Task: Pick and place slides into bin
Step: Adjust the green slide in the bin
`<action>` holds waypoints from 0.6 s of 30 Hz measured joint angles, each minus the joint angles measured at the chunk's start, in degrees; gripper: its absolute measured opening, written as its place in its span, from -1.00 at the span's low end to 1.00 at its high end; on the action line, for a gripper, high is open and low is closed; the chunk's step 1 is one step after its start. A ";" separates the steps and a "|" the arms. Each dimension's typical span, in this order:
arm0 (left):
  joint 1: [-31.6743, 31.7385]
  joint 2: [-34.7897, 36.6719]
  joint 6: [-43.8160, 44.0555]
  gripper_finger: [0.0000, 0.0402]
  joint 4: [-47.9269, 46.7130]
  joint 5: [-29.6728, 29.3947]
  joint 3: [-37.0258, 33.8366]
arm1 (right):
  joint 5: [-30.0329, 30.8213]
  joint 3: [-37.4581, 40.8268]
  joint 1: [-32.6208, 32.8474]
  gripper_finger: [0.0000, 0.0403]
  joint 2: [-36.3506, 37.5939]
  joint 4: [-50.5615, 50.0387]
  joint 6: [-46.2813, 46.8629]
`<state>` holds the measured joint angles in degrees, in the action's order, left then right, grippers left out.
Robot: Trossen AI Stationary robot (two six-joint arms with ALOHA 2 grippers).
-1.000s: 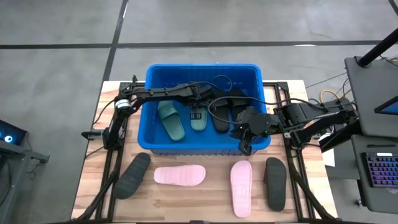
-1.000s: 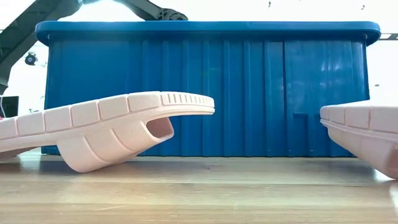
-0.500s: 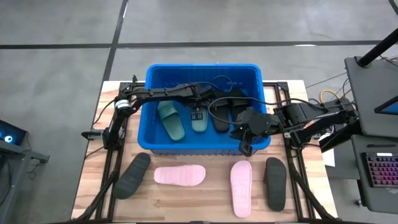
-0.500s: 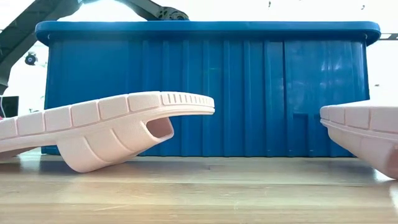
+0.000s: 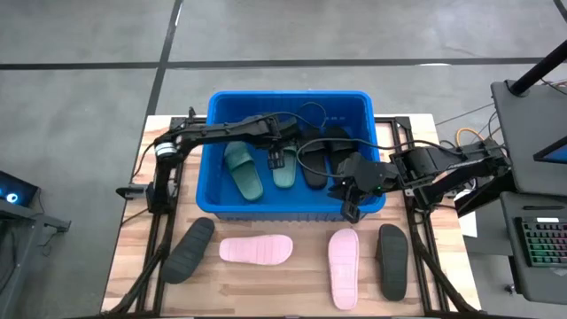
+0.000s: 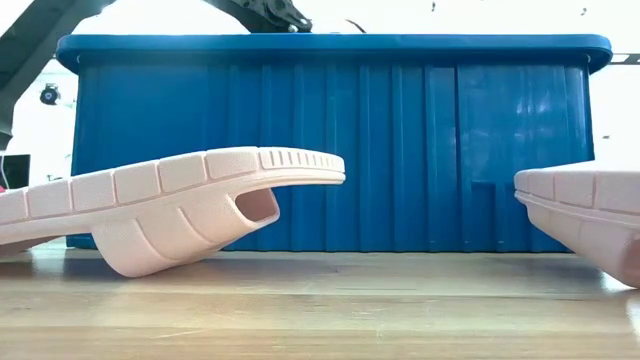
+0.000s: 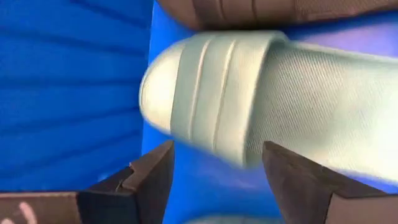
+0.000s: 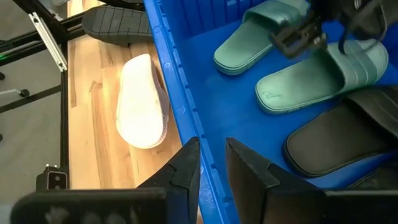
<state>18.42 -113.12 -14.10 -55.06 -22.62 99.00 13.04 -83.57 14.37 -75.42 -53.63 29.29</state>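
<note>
High view: the bin (image 5: 213,106) held both dark green slides (image 5: 243,171) and two dark ones; two pink slides (image 5: 256,250) and two charcoal slides (image 5: 188,250) lay on the worktop (image 5: 133,266).
Left gripper (image 5: 282,159): hung over a green slide inside the bin.
Right gripper (image 5: 347,202): sat at the bin's near wall.
Left wrist view: fingers (image 7: 149,180) stood wide and empty above the green slide; the lift-out could snag its strap.
Right wrist view: fingers (image 8: 186,165) stood narrowly apart, empty, beside the blue rim (image 8: 168,74); swinging out might knock the wall.

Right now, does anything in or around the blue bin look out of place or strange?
One thing: the left pink slide lies sideways on the table, across the line of the other pink slide beside it, and in the low view its sole arches up. Nothing looks spilled or damaged around the bin.
</note>
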 joint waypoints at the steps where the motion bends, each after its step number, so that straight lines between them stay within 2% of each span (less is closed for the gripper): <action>1: -0.02 0.80 0.96 0.14 -1.45 0.05 0.01 | 0.01 0.00 0.00 -0.66 0.00 0.00 -0.36; 5: -0.18 2.86 6.88 0.14 -8.75 0.30 -0.04 | -0.02 0.01 0.00 -0.66 0.00 -0.10 -0.91; 9: -0.18 3.45 14.88 0.14 -15.46 6.64 -0.33 | -0.04 0.01 0.00 -0.66 0.00 -0.13 -1.27; 11: -0.26 3.49 18.92 0.14 -17.56 7.24 -1.00 | -0.12 0.00 0.00 -0.66 0.00 -0.11 -1.55; 18: -0.76 3.49 22.86 0.14 -17.11 7.34 -5.44 | -1.52 0.00 0.00 -0.66 0.00 -0.09 -2.52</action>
<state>17.66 -109.62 8.75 -72.18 -15.27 93.56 11.51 -83.57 14.37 -75.42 -53.71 26.76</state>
